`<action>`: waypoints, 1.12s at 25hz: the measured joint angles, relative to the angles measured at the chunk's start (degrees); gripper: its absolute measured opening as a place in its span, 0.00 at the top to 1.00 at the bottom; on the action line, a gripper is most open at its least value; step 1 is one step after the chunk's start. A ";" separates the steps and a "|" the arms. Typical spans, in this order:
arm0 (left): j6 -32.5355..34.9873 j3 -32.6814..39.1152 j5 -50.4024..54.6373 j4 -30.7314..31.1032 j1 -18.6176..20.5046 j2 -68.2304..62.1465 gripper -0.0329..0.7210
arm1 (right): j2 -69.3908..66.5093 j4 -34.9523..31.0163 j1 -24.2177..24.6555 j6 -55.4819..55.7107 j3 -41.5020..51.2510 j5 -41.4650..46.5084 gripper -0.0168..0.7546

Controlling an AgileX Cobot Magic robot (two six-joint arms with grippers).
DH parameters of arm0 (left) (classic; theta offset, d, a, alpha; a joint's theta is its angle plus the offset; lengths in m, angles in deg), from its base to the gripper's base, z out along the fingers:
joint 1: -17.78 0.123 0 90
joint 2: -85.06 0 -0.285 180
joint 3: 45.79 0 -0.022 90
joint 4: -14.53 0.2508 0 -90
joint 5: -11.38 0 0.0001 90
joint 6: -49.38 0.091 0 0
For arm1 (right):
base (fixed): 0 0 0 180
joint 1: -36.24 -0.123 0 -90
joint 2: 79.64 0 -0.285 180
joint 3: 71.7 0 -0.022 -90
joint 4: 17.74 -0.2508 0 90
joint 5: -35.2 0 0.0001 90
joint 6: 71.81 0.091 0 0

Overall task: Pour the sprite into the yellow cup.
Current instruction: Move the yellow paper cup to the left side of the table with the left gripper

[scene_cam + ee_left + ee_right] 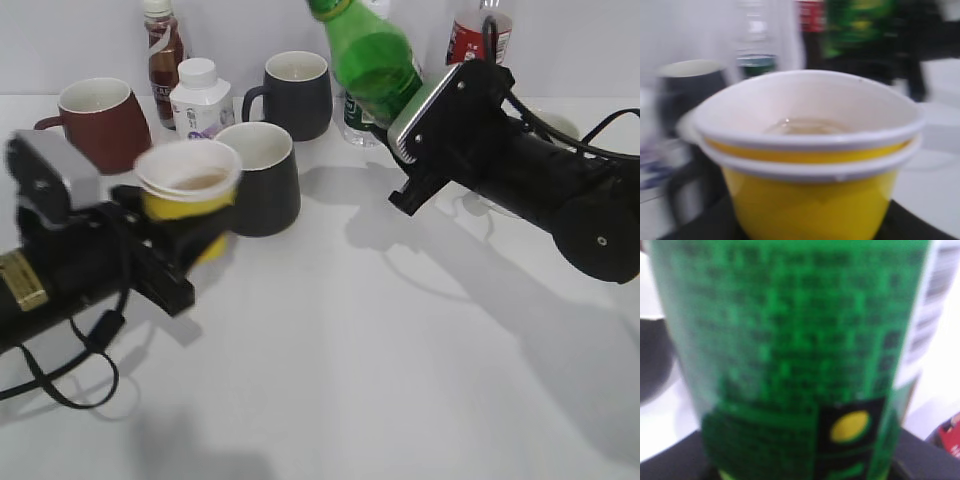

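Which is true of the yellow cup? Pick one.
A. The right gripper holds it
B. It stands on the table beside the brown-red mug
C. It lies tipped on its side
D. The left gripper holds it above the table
D: the left gripper clasps the yellow cup upright, clear of the table.

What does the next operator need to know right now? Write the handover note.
Left pincer: shut on the yellow cup, held off the table, some liquid in it.
Right pincer: shut on the sprite, lifted and tilted with its top toward the left, mouth out of view above.
Done: both things picked up, sprite poured.
Left: set the cup and the bottle back down on the table and let go.
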 joint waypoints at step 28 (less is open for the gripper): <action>11.40 -4.53 -0.01 -27.75 6.16 -5.53 0.52 | 0.00 -0.47 0.00 19.19 0.00 0.17 0.49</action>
